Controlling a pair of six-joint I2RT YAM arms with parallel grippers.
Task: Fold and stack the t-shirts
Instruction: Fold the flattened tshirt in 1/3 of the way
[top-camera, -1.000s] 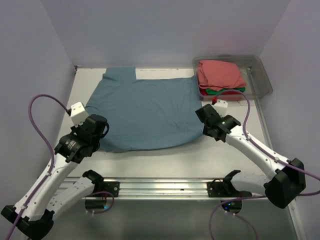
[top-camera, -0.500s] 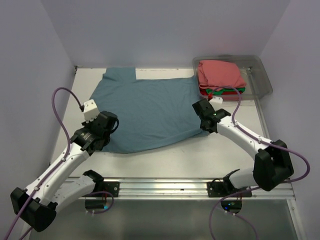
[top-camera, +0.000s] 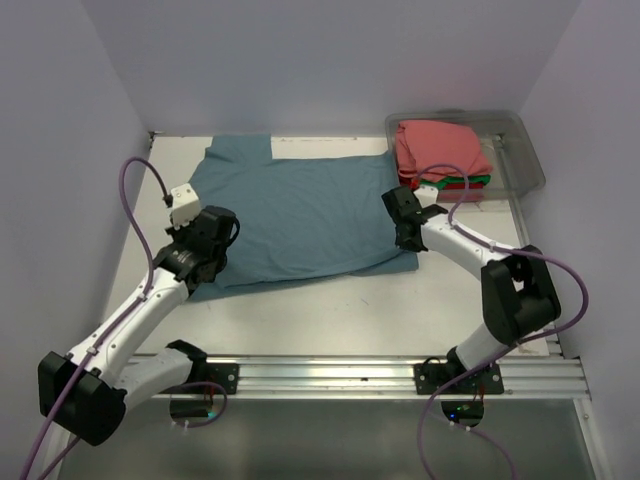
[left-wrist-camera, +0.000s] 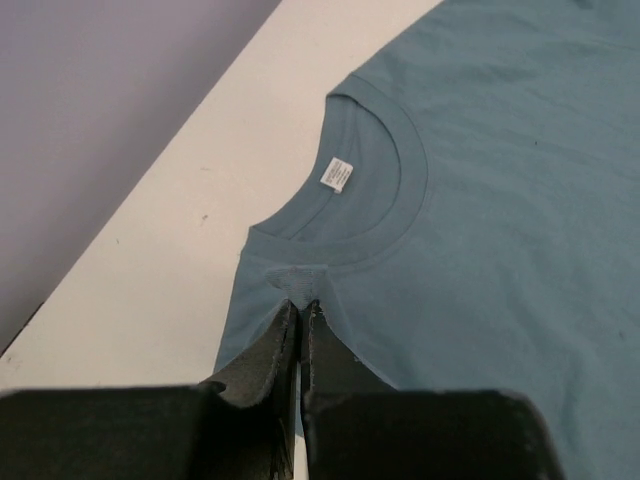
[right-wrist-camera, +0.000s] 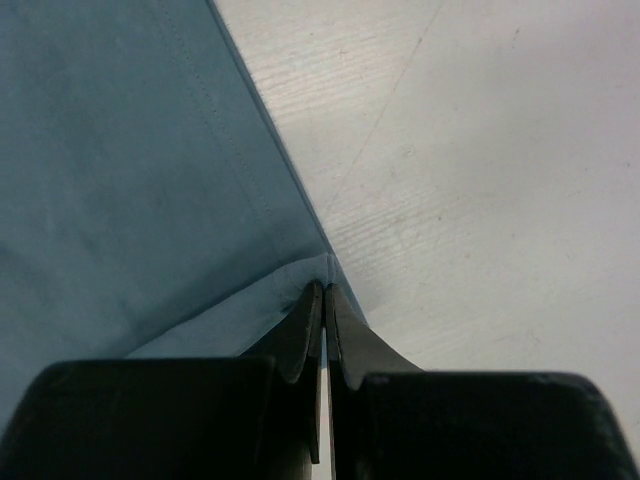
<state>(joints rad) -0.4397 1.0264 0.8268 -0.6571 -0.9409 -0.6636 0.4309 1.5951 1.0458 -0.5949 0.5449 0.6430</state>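
Observation:
A slate-blue t-shirt (top-camera: 300, 215) lies spread on the white table, its near edge lifted and folded toward the back. My left gripper (top-camera: 212, 240) is shut on the shirt's fabric just below the collar (left-wrist-camera: 370, 200), pinching a small tuck (left-wrist-camera: 300, 285). My right gripper (top-camera: 405, 218) is shut on the shirt's hem corner (right-wrist-camera: 325, 268) at the right edge. A folded salmon-pink tee (top-camera: 440, 148) lies on a green one (top-camera: 452, 181) and a red one (top-camera: 462, 190) in the bin at the back right.
A clear plastic bin (top-camera: 525, 150) holds the folded stack at the back right corner. Purple walls close in the left, back and right. Bare white table (top-camera: 330, 310) lies in front of the shirt; a metal rail (top-camera: 330, 375) runs along the near edge.
Both grippers have moved away from me toward the back, carrying the shirt's near edge with them. The shirt now covers less of the table's front part.

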